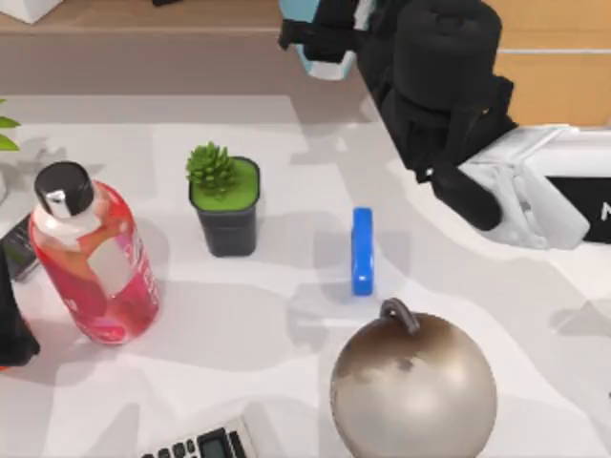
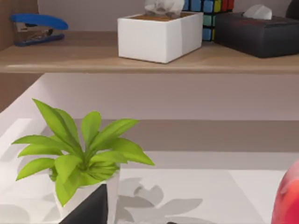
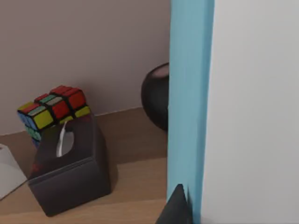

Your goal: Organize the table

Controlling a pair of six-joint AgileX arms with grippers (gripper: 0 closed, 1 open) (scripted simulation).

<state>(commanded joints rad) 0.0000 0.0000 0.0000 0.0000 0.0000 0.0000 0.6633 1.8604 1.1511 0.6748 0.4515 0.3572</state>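
With my right gripper [image 1: 320, 43] closed on a light-blue-and-white object [image 3: 219, 102] above the wooden shelf [image 3: 131, 140], well past the table [image 1: 286, 334] where things remain, I risk bumping the black tissue box [image 3: 70, 172], Rubik's cube [image 3: 51, 109] or dark round object [image 3: 156, 95] if I set it down off-line.

Red bottle [image 1: 95, 262], blue stapler [image 2: 36, 27]

Table [image 1: 286, 334]: 2 plants [image 1: 225, 202] [image 2: 77, 158], 1 bottle [image 1: 94, 256], 1 blue block [image 1: 362, 251], 1 ball [image 1: 413, 389], 1 calculator [image 1: 200, 445]. Shelf [image 2: 140, 58]: 2 tissue boxes [image 2: 159, 35] [image 2: 261, 32], 1 stapler [image 2: 37, 28], 1 cube [image 3: 51, 112].
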